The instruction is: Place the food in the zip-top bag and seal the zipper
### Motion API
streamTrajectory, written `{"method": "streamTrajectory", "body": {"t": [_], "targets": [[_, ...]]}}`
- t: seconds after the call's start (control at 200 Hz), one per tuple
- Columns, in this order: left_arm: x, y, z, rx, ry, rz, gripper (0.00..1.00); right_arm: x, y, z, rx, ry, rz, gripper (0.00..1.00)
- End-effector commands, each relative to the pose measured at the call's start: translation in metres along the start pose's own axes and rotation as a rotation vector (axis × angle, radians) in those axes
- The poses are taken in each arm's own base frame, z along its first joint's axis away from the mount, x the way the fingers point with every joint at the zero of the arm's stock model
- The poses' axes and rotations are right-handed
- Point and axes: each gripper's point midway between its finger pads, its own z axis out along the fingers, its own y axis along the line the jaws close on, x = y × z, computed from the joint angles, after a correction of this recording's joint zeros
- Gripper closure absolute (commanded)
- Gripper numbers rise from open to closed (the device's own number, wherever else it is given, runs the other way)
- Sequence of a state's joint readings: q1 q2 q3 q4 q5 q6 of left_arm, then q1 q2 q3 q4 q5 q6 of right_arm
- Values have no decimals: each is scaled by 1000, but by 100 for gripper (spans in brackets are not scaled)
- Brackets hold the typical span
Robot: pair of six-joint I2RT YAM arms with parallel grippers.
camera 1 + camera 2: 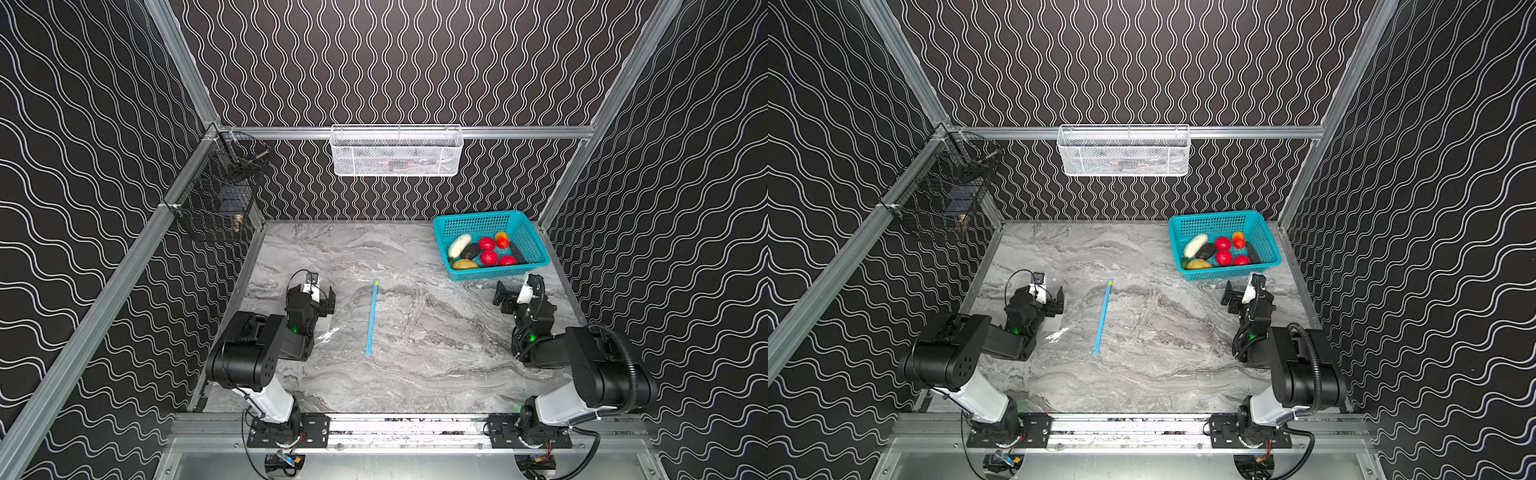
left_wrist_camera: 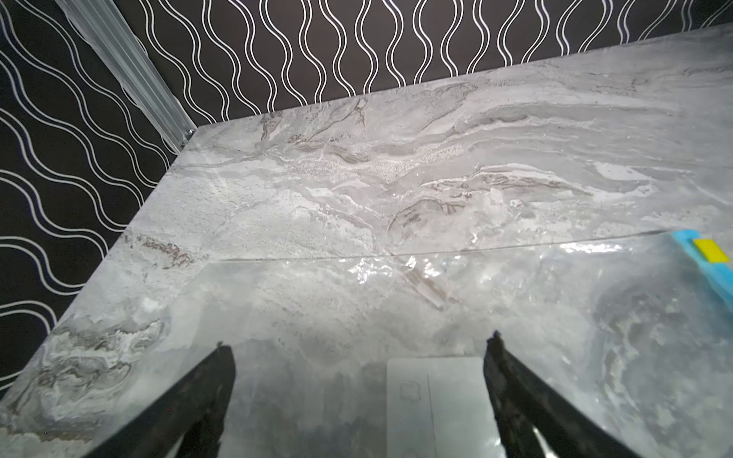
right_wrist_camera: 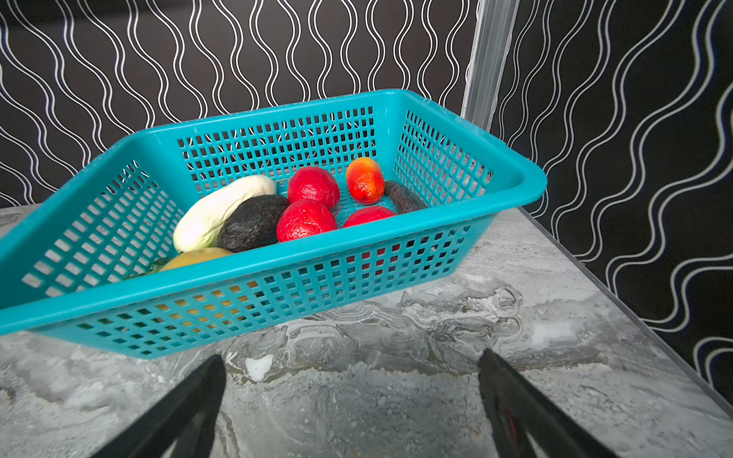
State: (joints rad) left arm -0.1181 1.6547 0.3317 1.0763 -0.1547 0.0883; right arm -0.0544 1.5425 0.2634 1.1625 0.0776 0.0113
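Note:
The food (image 1: 489, 251) lies in a teal basket (image 1: 478, 219) at the back right: red round fruits (image 3: 307, 220), a white oblong piece (image 3: 222, 214), dark pieces (image 3: 254, 222), an orange-red one (image 3: 365, 180) and a yellow one (image 3: 198, 255). The clear zip-top bag (image 1: 347, 320) lies flat mid-table. Its light-blue zipper (image 1: 372, 318) has a yellow slider (image 2: 712, 250) at the far end. My left gripper (image 1: 328, 303) is open over the bag's end opposite the zipper, holding nothing (image 2: 359, 343). My right gripper (image 1: 503, 297) is open and empty just in front of the basket (image 3: 351, 357).
A white mesh basket (image 1: 397, 151) hangs on the back wall and a black wire basket (image 1: 216, 203) on the left wall. Patterned walls and aluminium rails (image 1: 399, 428) close in the marble table (image 1: 436, 361).

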Motion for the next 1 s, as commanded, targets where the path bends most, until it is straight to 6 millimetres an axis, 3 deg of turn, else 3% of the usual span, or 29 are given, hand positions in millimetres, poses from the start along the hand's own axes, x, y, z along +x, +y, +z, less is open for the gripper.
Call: {"method": "streamTrajectory", "body": {"t": [0.0, 0.23, 0.305, 0.43, 0.681, 0.901, 0.996], "targets": [[-7, 7, -5, -39, -50, 1, 1, -5, 0, 0, 1, -21, 5, 0], [-9, 11, -10, -58, -70, -9, 1, -8, 1, -8, -9, -51, 0, 1], [-13, 7, -15, -30, -96, -1, 1, -15, 11, -17, -44, -92, -30, 0], [-22, 13, -17, -55, -72, -10, 1, -25, 11, -24, 15, -116, -53, 1], [-29, 19, -2, -89, 38, 4, 1, -30, 3, -19, 98, 8, 36, 0], [-27, 24, 17, -124, 257, 34, 1, -35, -2, -13, 212, 106, 81, 0], [-38, 21, 23, -102, 335, 23, 1, -37, 4, -12, 245, 167, 62, 0]]}}
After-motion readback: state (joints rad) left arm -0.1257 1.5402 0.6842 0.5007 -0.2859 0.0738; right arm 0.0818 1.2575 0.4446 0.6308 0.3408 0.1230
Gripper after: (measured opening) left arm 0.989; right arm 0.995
